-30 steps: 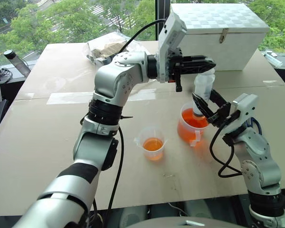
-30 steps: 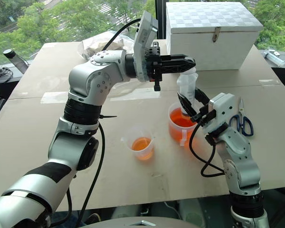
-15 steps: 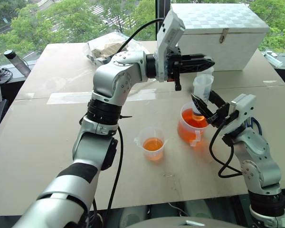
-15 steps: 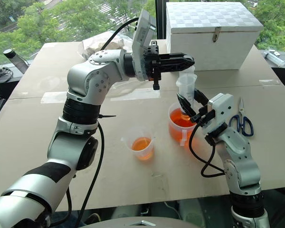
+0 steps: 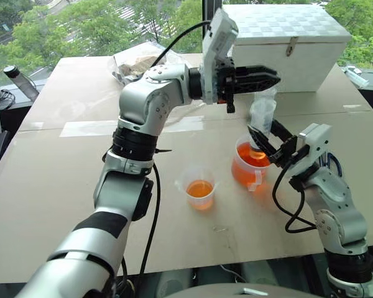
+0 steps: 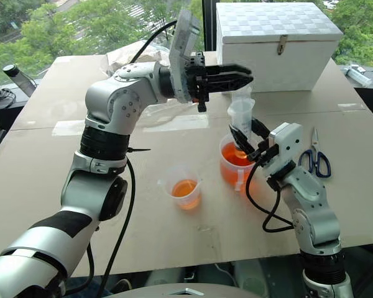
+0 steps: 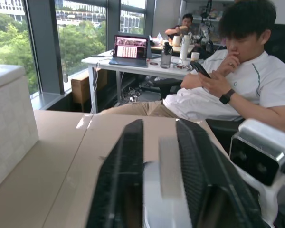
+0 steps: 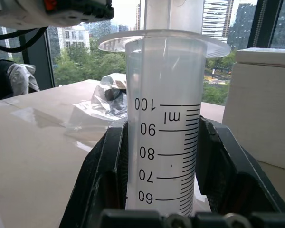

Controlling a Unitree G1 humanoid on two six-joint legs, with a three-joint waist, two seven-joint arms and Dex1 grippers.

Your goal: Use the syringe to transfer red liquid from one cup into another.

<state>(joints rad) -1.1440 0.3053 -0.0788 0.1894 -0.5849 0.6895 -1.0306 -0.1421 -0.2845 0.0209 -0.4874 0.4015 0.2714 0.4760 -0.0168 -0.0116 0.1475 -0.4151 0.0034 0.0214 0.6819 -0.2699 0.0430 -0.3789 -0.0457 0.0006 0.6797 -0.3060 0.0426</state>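
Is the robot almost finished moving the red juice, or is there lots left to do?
Some is done: the smaller beaker already holds a little red liquid. In hand: the right gripper holds the syringe upright with its tip in the larger beaker, and the left gripper is at the plunger top. Left: the larger beaker is much fuller, so plenty remains to carry across.

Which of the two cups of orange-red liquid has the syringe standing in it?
The larger beaker, the handled one on the right; the syringe stands in it. The smaller beaker sits apart.
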